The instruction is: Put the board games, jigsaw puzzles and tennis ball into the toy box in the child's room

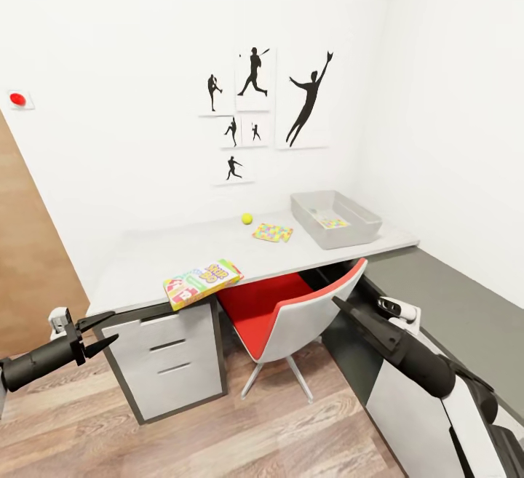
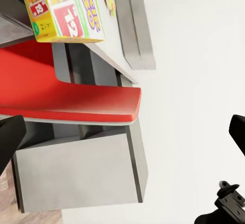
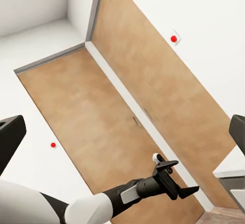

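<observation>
An orange-red and yellow board game lies at the front edge of the white table, overhanging it slightly. It also shows in the left wrist view as a board game. Farther back sit the tennis ball and a mosaic jigsaw puzzle. The grey toy box stands at the table's right end with a second jigsaw puzzle inside. My left gripper hangs open and empty, low and left of the drawers. My right gripper is open beside the chair. The bed is out of view.
A red and white chair is pushed under the table between the drawer unit and a low dark-grey-topped cabinet along the right wall. A wooden door stands at the left. Wood floor lies in front.
</observation>
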Controlling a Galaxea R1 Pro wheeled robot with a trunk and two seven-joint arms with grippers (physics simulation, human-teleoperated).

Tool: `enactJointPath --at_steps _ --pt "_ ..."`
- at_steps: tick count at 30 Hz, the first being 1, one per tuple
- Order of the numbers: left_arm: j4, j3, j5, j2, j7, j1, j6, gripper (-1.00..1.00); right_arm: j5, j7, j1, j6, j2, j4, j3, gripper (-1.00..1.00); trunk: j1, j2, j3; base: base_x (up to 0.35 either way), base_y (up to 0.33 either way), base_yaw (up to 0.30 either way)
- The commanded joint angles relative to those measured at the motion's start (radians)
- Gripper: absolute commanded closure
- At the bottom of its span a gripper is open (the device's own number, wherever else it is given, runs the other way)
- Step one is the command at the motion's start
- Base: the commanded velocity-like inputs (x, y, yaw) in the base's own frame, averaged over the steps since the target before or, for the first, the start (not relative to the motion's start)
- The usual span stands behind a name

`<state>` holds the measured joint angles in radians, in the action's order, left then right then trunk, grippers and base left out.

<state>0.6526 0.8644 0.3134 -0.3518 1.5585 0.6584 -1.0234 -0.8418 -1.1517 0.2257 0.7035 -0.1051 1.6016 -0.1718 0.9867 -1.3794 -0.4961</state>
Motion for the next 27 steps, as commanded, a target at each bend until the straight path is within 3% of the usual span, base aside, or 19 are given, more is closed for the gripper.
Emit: enactJointPath --at_steps 1,4,27 --pt "0.001 0.004 0.010 0.001 0.009 0.001 -0.010 -1.00 -0.004 0.000 0.001 0.007 0.000 0.000 0.000 -1.00 0.000 -0.001 -0.001 0.000 0.000 0.000" --pt "0.001 0.004 0.010 0.001 0.012 0.001 -0.010 -1.00 -0.004 0.001 0.001 0.006 0.001 0.000 0.000 -1.00 0.000 -0.001 -0.001 0.000 0.000 0.000" --pt "0.001 0.009 0.010 -0.001 0.012 0.001 -0.009 -1.00 0.000 0.004 0.001 0.004 0.005 -0.001 0.001 -1.00 0.088 -0.162 -0.073 0.000 0.000 0.000"
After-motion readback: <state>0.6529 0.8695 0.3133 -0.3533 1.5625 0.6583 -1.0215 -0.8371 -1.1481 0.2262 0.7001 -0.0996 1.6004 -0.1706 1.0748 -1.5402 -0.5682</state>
